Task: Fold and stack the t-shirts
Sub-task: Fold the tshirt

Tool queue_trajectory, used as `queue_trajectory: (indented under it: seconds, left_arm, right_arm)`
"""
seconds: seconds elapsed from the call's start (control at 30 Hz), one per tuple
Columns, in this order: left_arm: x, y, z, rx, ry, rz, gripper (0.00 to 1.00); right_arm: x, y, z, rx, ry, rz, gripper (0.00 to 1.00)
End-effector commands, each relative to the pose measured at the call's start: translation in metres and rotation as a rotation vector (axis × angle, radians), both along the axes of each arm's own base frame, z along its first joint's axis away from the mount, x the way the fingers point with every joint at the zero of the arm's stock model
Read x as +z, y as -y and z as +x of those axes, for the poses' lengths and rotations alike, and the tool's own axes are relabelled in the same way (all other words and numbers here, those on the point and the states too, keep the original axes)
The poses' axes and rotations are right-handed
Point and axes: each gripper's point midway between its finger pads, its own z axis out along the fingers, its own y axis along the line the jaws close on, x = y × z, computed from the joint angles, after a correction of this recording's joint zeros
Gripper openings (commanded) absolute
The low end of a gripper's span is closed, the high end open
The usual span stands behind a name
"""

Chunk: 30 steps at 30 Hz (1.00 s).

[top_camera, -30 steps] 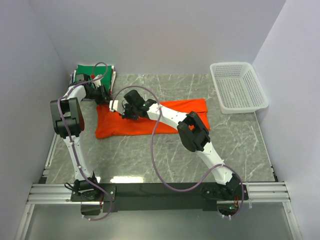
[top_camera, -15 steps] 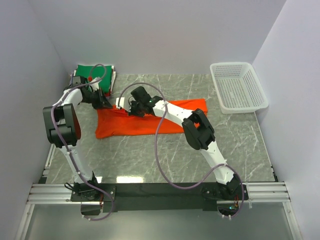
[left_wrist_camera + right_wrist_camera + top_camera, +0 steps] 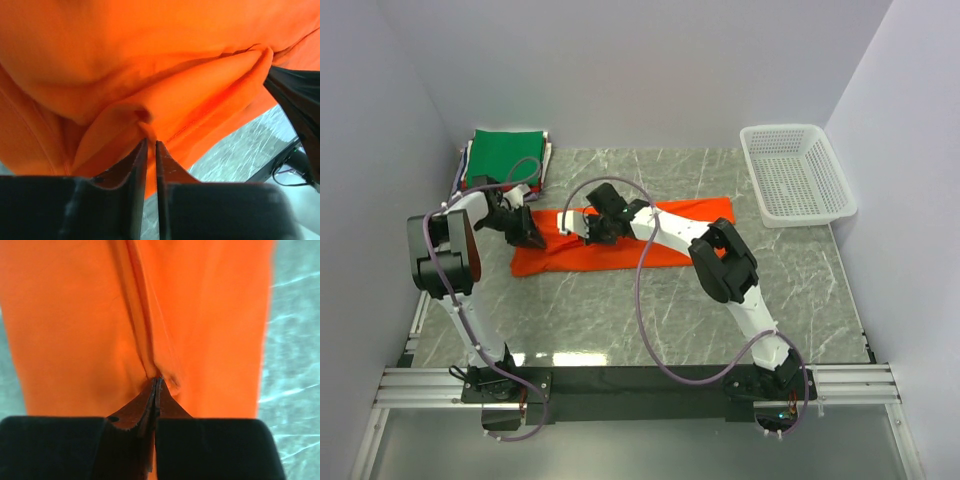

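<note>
The grey marbled worktop (image 3: 620, 320) filled the space between plain pale walls. Across its middle lay the orange t-shirt (image 3: 570, 258), a long band running from the near left toward the far right, bunched and lifted at its left part. The right arm (image 3: 720, 262) stretched diagonally over that band and hid much of the cloth from above. The left arm (image 3: 445, 250) stood by the left wall and bent in toward the shirt's left end.

A white lattice basket (image 3: 800, 130) sat in the far right corner, near the shirt's right end but apart from it. In the far left corner a folded green t-shirt (image 3: 505, 155) topped a small pile (image 3: 467, 165) of other cloth.

A purple cable (image 3: 641, 300) arched over the right arm and crossed the orange band.

The left claw (image 3: 151, 144) had its fingers drawn almost together, pinching a raised fold of the orange cloth, which draped away from it above the worktop. The right claw (image 3: 156, 381), close by on the same half of the shirt, was pressed tight on a lengthwise crease.
</note>
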Motion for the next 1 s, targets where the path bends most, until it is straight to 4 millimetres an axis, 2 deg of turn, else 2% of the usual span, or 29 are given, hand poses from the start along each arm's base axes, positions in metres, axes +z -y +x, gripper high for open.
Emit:
queue_trajectory:
  seconds: [0.0, 0.03, 0.07, 0.1, 0.17, 0.2, 0.33, 0.43, 0.47, 0.5, 0.57, 0.6, 0.63, 0.7, 0.73, 0.83, 0.87, 0.97]
  left_arm:
    - [0.022, -0.006, -0.010, -0.063, 0.082, 0.054, 0.19]
    - [0.024, -0.005, -0.012, -0.071, 0.091, 0.051, 0.25]
    - [0.029, -0.003, -0.013, -0.092, 0.115, 0.042, 0.34]
    - [0.038, -0.003, -0.012, -0.097, 0.157, 0.050, 0.37]
    - [0.045, -0.001, -0.014, -0.120, 0.197, 0.043, 0.41]
    - [0.052, -0.001, -0.013, -0.125, 0.228, 0.048, 0.42]
    - [0.065, 0.001, -0.004, -0.126, 0.288, 0.047, 0.41]
    - [0.068, 0.004, 0.007, -0.113, 0.311, 0.034, 0.38]
    - [0.067, 0.006, 0.010, -0.105, 0.311, 0.028, 0.38]
    - [0.065, 0.010, 0.015, -0.105, 0.310, 0.025, 0.37]
    - [0.064, 0.016, 0.024, -0.098, 0.322, 0.021, 0.35]
    - [0.060, 0.020, 0.028, -0.100, 0.315, 0.018, 0.35]
    - [0.058, 0.028, 0.031, -0.115, 0.320, 0.022, 0.35]
    - [0.051, 0.043, 0.034, -0.118, 0.295, 0.003, 0.34]
    - [0.046, 0.045, 0.036, -0.111, 0.284, 0.013, 0.34]
    - [0.027, 0.052, 0.039, -0.112, 0.247, 0.006, 0.34]
    - [0.015, 0.050, 0.040, -0.106, 0.221, 0.008, 0.33]
    - [0.007, 0.050, 0.042, -0.100, 0.203, 0.015, 0.33]
  right_arm:
    - [0.038, 0.004, -0.005, 0.015, 0.064, 0.010, 0.04]
    - [0.046, 0.005, -0.005, 0.005, 0.066, 0.023, 0.10]
    - [0.050, 0.008, -0.003, -0.011, 0.072, 0.024, 0.24]
    - [0.054, 0.011, -0.004, -0.032, 0.060, 0.028, 0.31]
    - [0.073, 0.017, -0.002, -0.059, 0.062, 0.062, 0.38]
    - [0.088, 0.021, -0.002, -0.083, 0.063, 0.091, 0.39]
    - [0.105, 0.043, 0.001, -0.170, 0.006, 0.126, 0.40]
    - [0.104, 0.070, 0.016, -0.274, -0.081, 0.143, 0.35]
    - [0.101, 0.079, 0.021, -0.308, -0.107, 0.142, 0.32]
    - [0.085, 0.099, 0.030, -0.386, -0.177, 0.122, 0.30]
    - [0.080, 0.114, 0.042, -0.448, -0.232, 0.120, 0.27]
    - [0.060, 0.134, 0.046, -0.524, -0.302, 0.085, 0.26]
    - [0.062, 0.139, 0.053, -0.553, -0.318, 0.093, 0.24]
    - [0.047, 0.154, 0.055, -0.628, -0.388, 0.079, 0.23]
    - [0.042, 0.168, 0.062, -0.674, -0.400, 0.081, 0.23]
    - [0.025, 0.192, 0.073, -0.767, -0.439, 0.071, 0.22]
    - [0.021, 0.198, 0.074, -0.788, -0.454, 0.063, 0.21]
    - [0.005, 0.214, 0.069, -0.834, -0.513, 0.030, 0.21]
